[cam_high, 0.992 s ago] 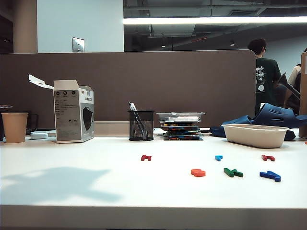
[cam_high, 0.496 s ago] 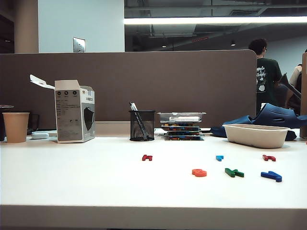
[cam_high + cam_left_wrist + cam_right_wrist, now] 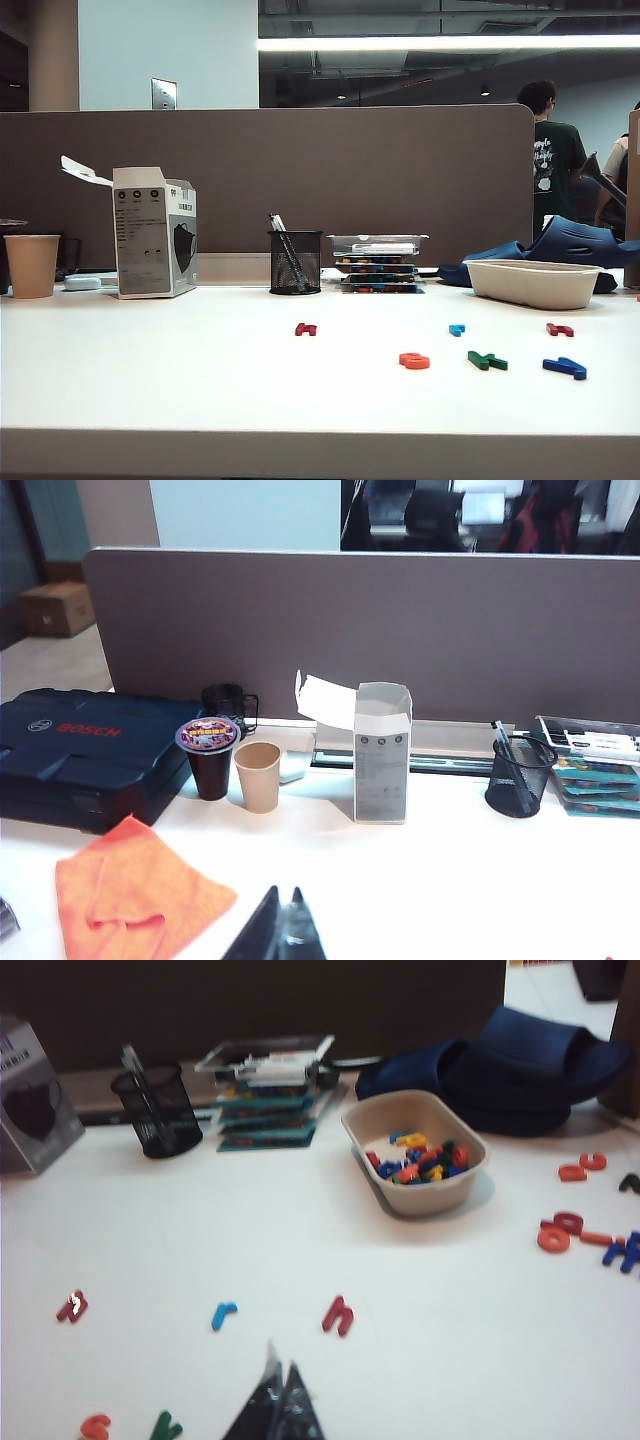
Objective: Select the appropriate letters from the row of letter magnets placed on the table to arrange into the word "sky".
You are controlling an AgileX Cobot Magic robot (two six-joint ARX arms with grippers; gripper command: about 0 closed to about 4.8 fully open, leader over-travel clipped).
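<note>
The row of letter magnets lies on the white table [image 3: 200,380]. Nearer the front edge lie an orange-red letter [image 3: 414,361], a dark green one [image 3: 487,361] and a dark blue one [image 3: 565,368]. Behind them sit a dark red letter [image 3: 306,329], a light blue one [image 3: 456,329] and a red one [image 3: 560,329]. Neither gripper shows in the exterior view. My right gripper [image 3: 280,1357] is shut and empty, raised over the table near the orange letter [image 3: 95,1427] and green letter [image 3: 165,1426]. My left gripper [image 3: 285,893] is shut and empty, beside an orange cloth [image 3: 130,895].
At the back stand a mesh pen cup [image 3: 295,262], a stack of trays [image 3: 378,262], a white box [image 3: 153,232] and a paper cup [image 3: 31,265]. A beige bowl [image 3: 470,1175] holds several loose letters, with more letters [image 3: 565,1230] beside it. A blue tool case [image 3: 85,755] sits far left.
A broad shadow on the left of the table has gone. The six letters lie where they were.
</note>
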